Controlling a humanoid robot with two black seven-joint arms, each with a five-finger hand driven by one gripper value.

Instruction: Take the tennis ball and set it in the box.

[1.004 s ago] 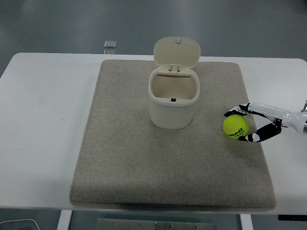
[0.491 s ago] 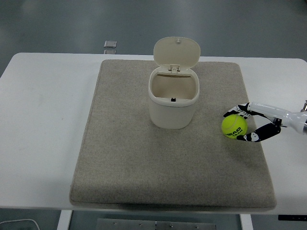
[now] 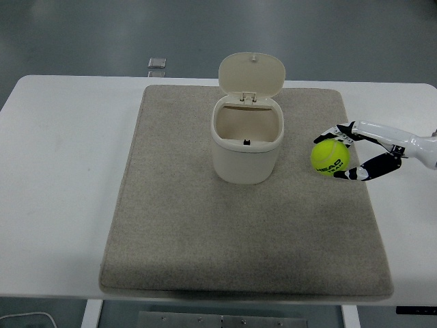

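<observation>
- Head view looks down on a white table [image 3: 61, 178], which fills most of the picture from side to side, with grey floor showing beyond its far edge.
- Spread over the middle of the table is a big beige mat [image 3: 205, 239], roughly square, its near edge close to the table's near edge.
- On the far half of the mat stands a cream box [image 3: 246, 154], upright, with rounded corners and an open top. Its hinged lid [image 3: 252, 74] is flipped up and leans back behind the opening, so you can see straight down into the hollow inside.
- Coming in from the right edge is the robot's right hand [image 3: 362, 152] on a white forearm, reaching over the mat's right side. Its black-and-white fingers [image 3: 355, 173] are curled around the ball, one set over the far side and one under the near side.
- The yellow-green tennis ball [image 3: 330, 156] sits in that grip, to the right of the box and apart from it, over the right part of the mat. Dark print shows on its near face.
- Smallest of all, a little grey square object [image 3: 157, 63] lies on the floor past the table's far edge, left of the box's lid.
</observation>
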